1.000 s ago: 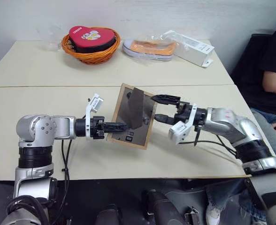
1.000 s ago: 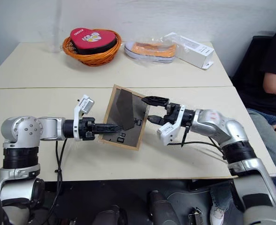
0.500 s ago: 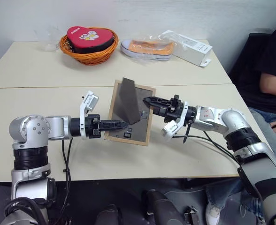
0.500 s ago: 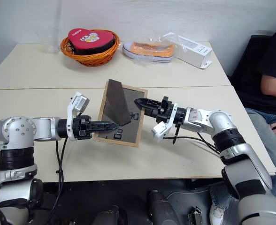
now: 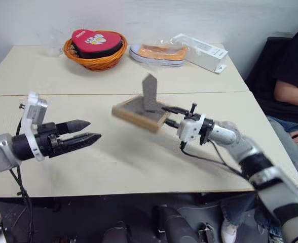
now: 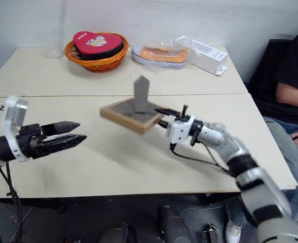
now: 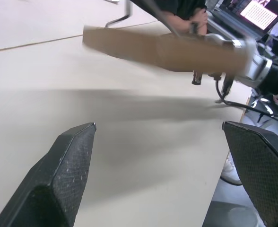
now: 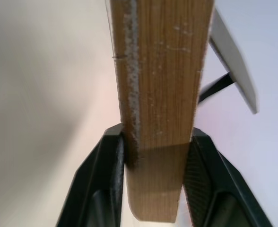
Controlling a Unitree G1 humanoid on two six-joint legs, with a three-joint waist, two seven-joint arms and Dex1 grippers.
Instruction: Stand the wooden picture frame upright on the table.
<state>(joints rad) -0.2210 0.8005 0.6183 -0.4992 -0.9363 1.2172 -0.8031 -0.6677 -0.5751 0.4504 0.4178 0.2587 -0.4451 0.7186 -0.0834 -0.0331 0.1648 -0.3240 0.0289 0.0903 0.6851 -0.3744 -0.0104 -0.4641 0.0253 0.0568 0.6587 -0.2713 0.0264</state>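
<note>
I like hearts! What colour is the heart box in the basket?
The heart box is red, with a small picture on its lid; the right eye view shows it best.

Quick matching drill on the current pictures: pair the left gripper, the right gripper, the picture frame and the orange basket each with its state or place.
1 left gripper
2 right gripper
3 wooden picture frame
4 orange basket

a holds a red heart-shaped box
b open, holding nothing
c held off the table, easel stand up
d clamped on a wooden edge

Pairs: 1-b, 2-d, 3-c, 4-a
</note>
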